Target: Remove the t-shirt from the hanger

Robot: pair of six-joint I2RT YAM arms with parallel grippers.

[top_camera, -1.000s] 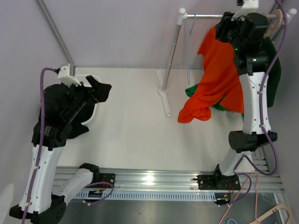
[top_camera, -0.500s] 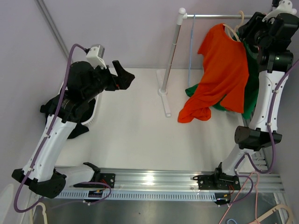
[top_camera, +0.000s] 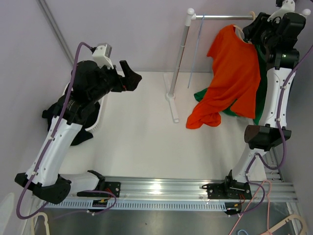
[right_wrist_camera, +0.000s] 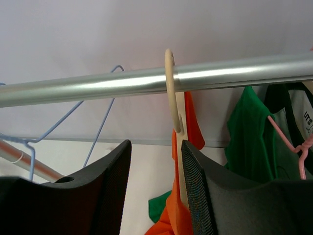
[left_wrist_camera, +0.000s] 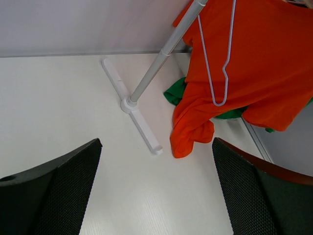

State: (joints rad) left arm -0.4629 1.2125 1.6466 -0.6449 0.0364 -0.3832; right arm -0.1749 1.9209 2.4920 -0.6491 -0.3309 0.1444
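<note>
- White worktop [top_camera: 142, 127], matte and flat; pale lilac walls behind it and on the left. Aluminium mounting beam [top_camera: 156, 187] runs along the 6 o'clock edge.
- Clothes rack at 1 o'clock: silver rail [top_camera: 225, 17] horizontal, its post [top_camera: 179, 58] standing on a white foot [top_camera: 172, 104].
- Orange t-shirt [top_camera: 234, 73] is on a cream hanger [right_wrist_camera: 170, 93] hooked over the rail, toward the 2 o'clock end. Collar up at the rail, long axis hanging down; the lower end is bunched on the worktop around 7 o'clock of the collar.
- Green garment [top_camera: 261, 93] is directly behind the t-shirt at 3 o'clock, touching it. A pink hanger [right_wrist_camera: 288, 142] sits in that bundle.
- Empty blue wire hanger [top_camera: 196, 46] is on the rail between post and t-shirt.
- Right end effector [top_camera: 257, 30] is up at the rail, released; the hanger neck is in the gap, just beside one finger.
- Left end effector [left_wrist_camera: 156, 143] is at 10 o'clock, well apart from the rack, spread wide and holding nothing.
- White container [top_camera: 99, 119] is partly hidden behind the left arm.
</note>
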